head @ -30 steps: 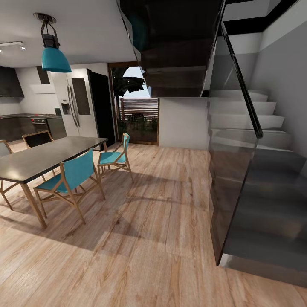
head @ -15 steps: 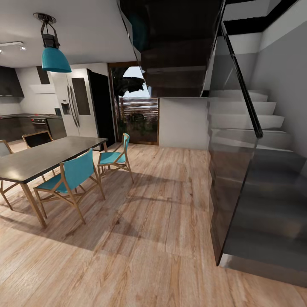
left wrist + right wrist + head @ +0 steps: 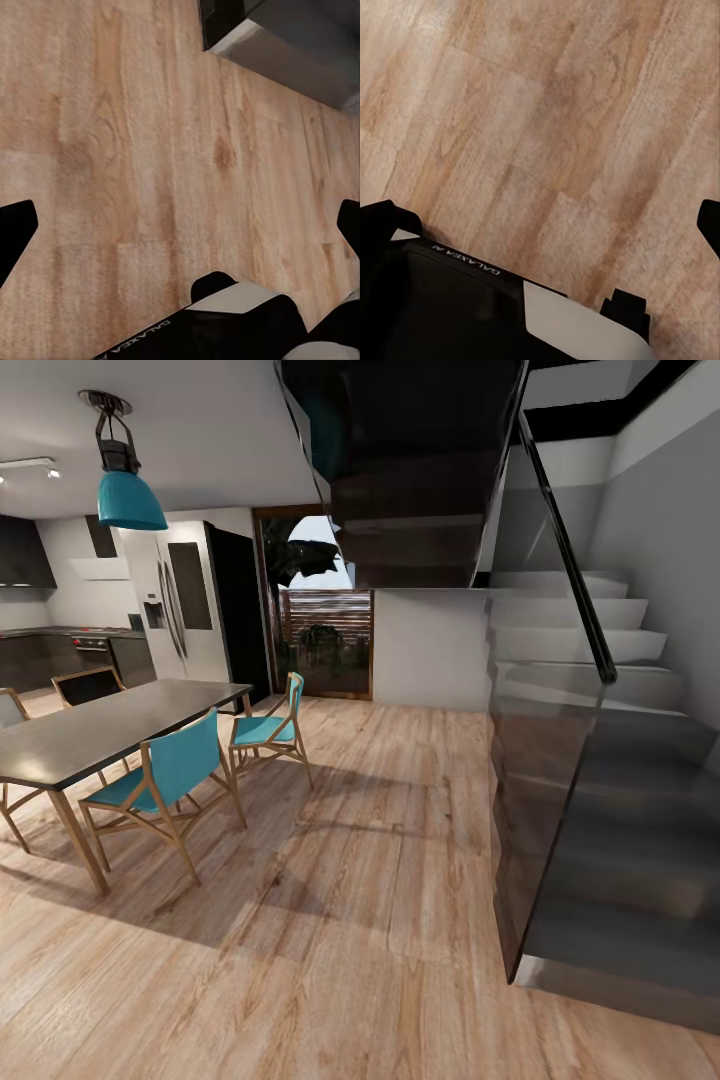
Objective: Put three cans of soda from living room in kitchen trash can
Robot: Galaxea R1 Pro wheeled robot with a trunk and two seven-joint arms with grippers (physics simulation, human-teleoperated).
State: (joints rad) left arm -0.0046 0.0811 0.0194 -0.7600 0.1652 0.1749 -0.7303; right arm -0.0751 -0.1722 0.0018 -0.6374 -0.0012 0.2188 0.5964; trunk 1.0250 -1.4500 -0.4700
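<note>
1. The robot is in an open room with a light wood floor (image 3: 380, 920). No soda can and no trash can can be seen right now.
2. The kitchen (image 3: 60, 610) is far off on the left. It has dark cabinets and a grey fridge (image 3: 175, 605).
3. A dining table (image 3: 90, 735) with blue chairs (image 3: 165, 780) stands on the near left, between the robot and the kitchen.
4. A dark staircase (image 3: 600, 780) fills the right side.
5. The left end effector (image 3: 180, 232) points down at the floor. Its two dark fingertips (image 3: 15, 232) sit at the far edges of its wrist view, wide apart, with nothing between them.
6. The right end effector (image 3: 547, 221) also faces the floor. Its fingers are spread apart and hold nothing.
7. Both hands are empty, so I think the robot must first drive to find the cans. I cannot tell which way they lie, or which arm is nearer to them.
</note>
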